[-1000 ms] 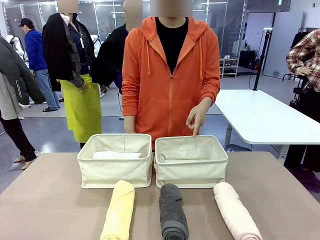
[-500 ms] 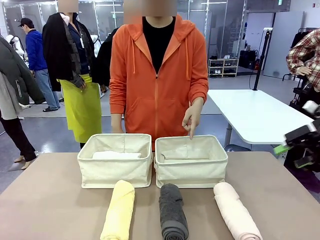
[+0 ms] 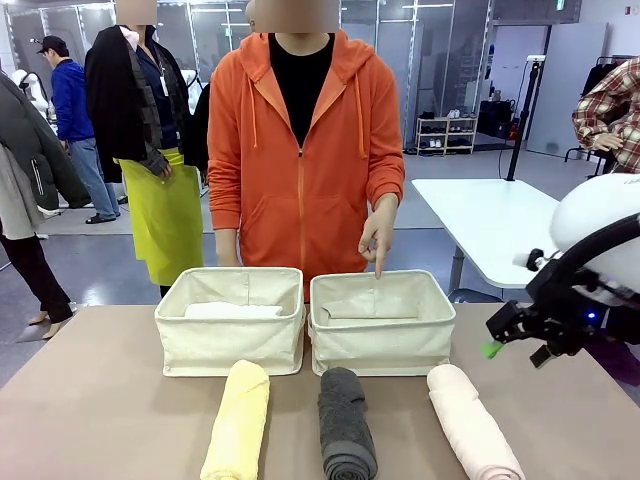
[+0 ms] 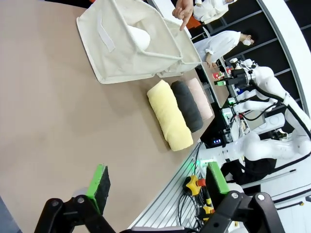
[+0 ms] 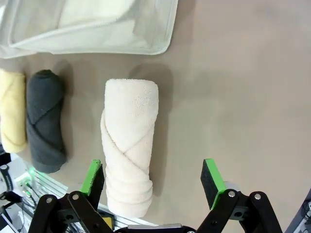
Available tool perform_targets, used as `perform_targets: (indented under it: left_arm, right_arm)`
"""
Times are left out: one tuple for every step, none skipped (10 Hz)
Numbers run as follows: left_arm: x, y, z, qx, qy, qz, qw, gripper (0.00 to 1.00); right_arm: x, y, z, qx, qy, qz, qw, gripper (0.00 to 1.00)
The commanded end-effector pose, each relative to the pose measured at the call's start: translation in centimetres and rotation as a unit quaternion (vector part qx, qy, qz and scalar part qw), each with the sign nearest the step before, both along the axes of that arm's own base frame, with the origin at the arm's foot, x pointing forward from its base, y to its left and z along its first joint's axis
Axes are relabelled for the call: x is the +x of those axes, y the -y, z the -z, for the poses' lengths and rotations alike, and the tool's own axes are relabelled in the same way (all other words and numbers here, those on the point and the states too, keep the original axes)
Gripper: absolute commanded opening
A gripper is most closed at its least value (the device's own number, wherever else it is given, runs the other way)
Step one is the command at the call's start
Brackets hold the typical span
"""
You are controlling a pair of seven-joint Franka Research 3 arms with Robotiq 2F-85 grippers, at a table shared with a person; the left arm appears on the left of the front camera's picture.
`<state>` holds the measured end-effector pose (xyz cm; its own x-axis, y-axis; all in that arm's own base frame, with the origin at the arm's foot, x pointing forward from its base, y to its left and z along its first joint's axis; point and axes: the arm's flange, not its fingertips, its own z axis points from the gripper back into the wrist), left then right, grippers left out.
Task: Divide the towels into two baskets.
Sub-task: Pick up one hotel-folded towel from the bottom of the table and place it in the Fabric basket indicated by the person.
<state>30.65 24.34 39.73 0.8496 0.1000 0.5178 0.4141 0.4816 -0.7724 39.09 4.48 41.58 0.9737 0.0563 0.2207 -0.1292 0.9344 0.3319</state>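
- Taking the right basket [image 3: 382, 335] as landmark; just to its left, the matching left basket [image 3: 230, 340], both on the table [image 3: 100, 400].
- In that left neighbour, a white towel [image 3: 232, 311] lying flat; probably one towel already sorted; no telling whether anything lies in the right basket itself.
- On the robot's side of the right basket, three rolls in a row: dark grey towel [image 3: 345, 425] straight before it, yellow towel [image 3: 238, 420] further left, pink towel [image 3: 470, 425] off its right front corner; all laid end-on to the baskets, likely to allow a grasp across each roll.
- Above the far rim of the right basket, the person's hand [image 3: 378, 232], forefinger aimed down into it; read as a cue for where a towel should go.
- To the right of the right basket, the right gripper [image 3: 515, 350], jaws spread wide, holding nothing; hanging over the pink towel, the roll between the pads though nearer one; apparently lining up for a pick.
- Well left of the right basket and nearer the robot, the left gripper [image 4: 158, 187], jaws wide apart, empty; seemingly parked clear of the work.
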Motion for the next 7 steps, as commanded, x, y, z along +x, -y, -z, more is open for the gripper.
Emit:
perform_targets:
  left_arm:
    - [-0.4,0.0,-0.3,-0.002,0.005,0.0,1.0,1.0]
    - [-0.4,0.0,-0.3,-0.002,0.005,0.0,1.0,1.0]
    - [-0.4,0.0,-0.3,-0.002,0.005,0.0,1.0,1.0]
    - [-0.4,0.0,-0.3,-0.002,0.005,0.0,1.0,1.0]
    - [-0.4,0.0,-0.3,-0.002,0.005,0.0,1.0,1.0]
    - [-0.4,0.0,-0.3,-0.002,0.005,0.0,1.0,1.0]
    - [-0.4,0.0,-0.3,-0.002,0.005,0.0,1.0,1.0]
  right_arm:
    - [0.4,-2.0,0.4,-0.021,-0.008,0.005,1.0,1.0]
    - [0.5,-3.1,1.0,-0.027,-0.007,-0.002,1.0,1.0]
    - [0.6,-4.2,1.8,-0.041,-0.006,-0.007,0.999,1.0]
    - [0.8,-5.3,2.2,-0.041,-0.007,-0.017,0.999,1.0]
    - [1.0,-6.5,2.9,-0.054,-0.003,-0.024,0.998,1.0]
    - [1.3,-7.8,3.9,-0.071,-0.002,-0.031,0.997,1.0]
    - [1.5,-8.6,4.4,-0.078,0.003,-0.033,0.996,1.0]
